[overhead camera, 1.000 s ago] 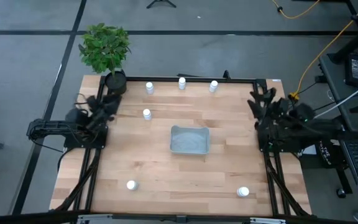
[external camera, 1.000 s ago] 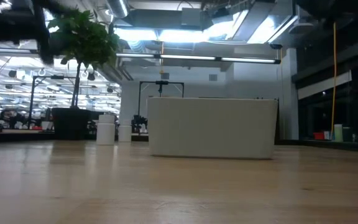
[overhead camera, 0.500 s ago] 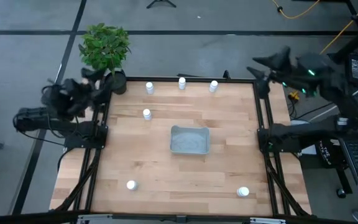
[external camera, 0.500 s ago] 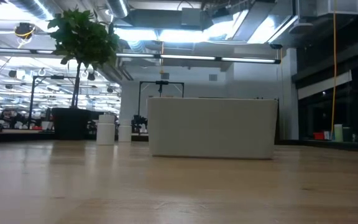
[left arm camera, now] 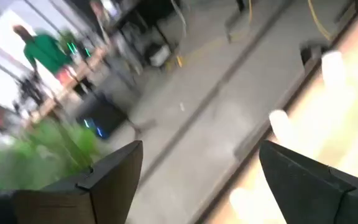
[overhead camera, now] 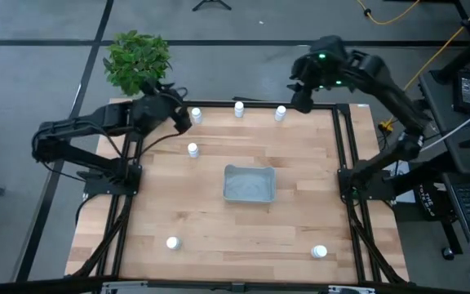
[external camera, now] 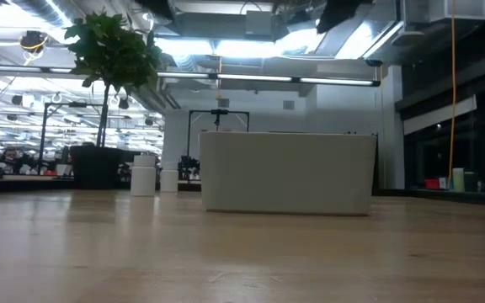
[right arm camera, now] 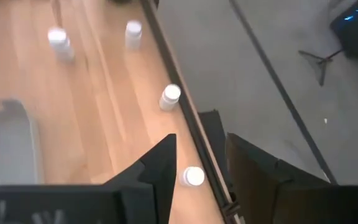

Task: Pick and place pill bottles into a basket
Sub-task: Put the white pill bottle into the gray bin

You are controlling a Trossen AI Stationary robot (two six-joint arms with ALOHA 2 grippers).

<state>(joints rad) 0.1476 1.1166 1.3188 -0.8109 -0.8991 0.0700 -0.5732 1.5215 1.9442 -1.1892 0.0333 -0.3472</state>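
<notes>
Six white pill bottles stand upright on the wooden table: three along the far edge [overhead camera: 196,115] [overhead camera: 239,109] [overhead camera: 281,113], one left of centre [overhead camera: 192,149], and two near the front [overhead camera: 172,242] [overhead camera: 320,252]. The pale grey-blue basket [overhead camera: 249,183] rests on its base at the table's middle. My left gripper [overhead camera: 181,118] is open in the air beside the far-left bottle. In its blurred wrist view the fingers stand wide apart [left arm camera: 201,149]. My right gripper [overhead camera: 299,99] is partly closed, high over the far edge by the far-right bottle [right arm camera: 193,176].
A black pot with a green plant [overhead camera: 139,65] stands at the far left corner, close to my left arm. A black frame rail [overhead camera: 259,103] runs along the table's far edge. The basket shows as a wide pale wall [external camera: 286,172] in the low view.
Both arms have risen from their places at the table's left and right sides and swung toward the far edge. My left gripper now hangs by the far-left bottle, and my right gripper by the far-right bottle. No bottle has moved.
</notes>
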